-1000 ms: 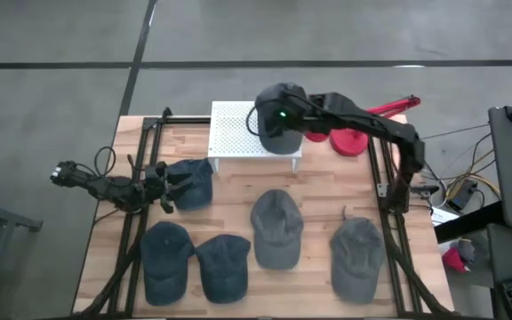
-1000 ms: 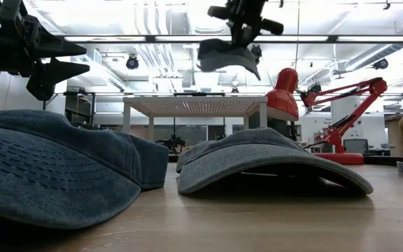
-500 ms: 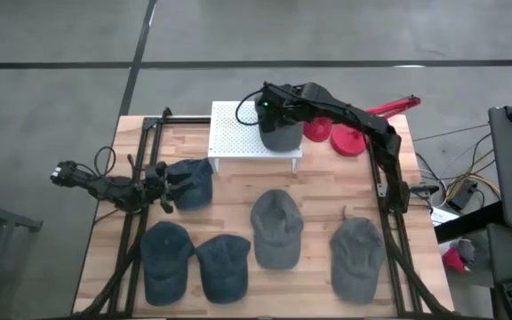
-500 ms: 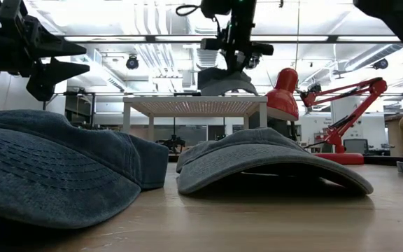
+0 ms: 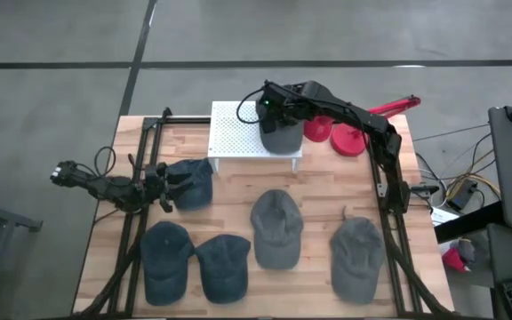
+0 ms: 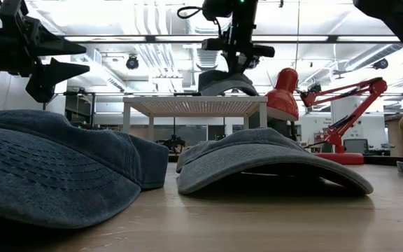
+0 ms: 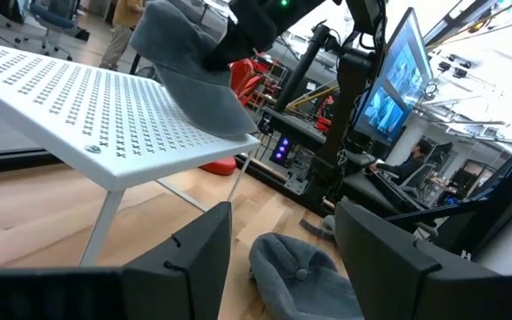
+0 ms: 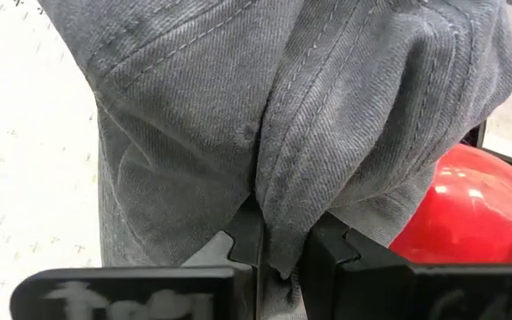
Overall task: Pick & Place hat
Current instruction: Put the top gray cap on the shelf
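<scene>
A grey hat [image 5: 281,137] sits at the right end of the white perforated stand [image 5: 236,130] by the table's far edge. It also shows in the low view [image 6: 222,82] and the left wrist view [image 7: 192,78]. My right gripper [image 5: 272,107] is above the hat and shut on its crown [image 8: 280,253]. My left gripper [image 7: 283,258] waits open at the table's left side [image 5: 174,185], above a dark blue hat [image 5: 194,182]. My right gripper pinches a raised fold of the hat's crown [image 8: 278,222] between its two fingers, coming from above and pointing down. Several layers of cloth bunch in the hold. The hat hangs below the fingers, and its lower edge [image 7: 225,120] lies on the stand's top.
Several more hats lie on the wooden table: two dark blue ones [image 5: 165,258] [image 5: 222,267] near the front left and two grey ones [image 5: 276,227] [image 5: 358,253] to the right. A red desk lamp [image 5: 345,138] stands just right of the stand.
My right gripper has come down toward the stand, staying shut on the grey hat. The hat hung clear above the stand a second ago and now rests on its top. It has barely moved in the last half second.
</scene>
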`<state>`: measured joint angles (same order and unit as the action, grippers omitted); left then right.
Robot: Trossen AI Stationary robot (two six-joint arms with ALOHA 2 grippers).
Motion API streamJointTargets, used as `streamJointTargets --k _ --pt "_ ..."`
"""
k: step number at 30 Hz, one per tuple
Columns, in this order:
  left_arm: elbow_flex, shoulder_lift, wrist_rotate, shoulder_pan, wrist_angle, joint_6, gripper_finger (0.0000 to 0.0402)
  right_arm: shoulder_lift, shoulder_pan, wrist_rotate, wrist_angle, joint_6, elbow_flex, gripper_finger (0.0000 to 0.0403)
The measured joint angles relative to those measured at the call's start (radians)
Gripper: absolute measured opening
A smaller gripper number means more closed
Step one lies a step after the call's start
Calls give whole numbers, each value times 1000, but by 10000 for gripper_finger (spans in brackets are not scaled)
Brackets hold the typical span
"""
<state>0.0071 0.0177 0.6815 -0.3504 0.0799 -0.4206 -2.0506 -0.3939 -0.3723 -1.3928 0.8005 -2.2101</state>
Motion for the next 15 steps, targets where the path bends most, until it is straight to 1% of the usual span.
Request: streamJointTargets --k 7,15 --pt "0 0 0 0 2 -1 204 0 -4 15 -43 7 1 38" --pt "0 0 0 0 2 -2 204 0 -4 15 -44 15 1 43"
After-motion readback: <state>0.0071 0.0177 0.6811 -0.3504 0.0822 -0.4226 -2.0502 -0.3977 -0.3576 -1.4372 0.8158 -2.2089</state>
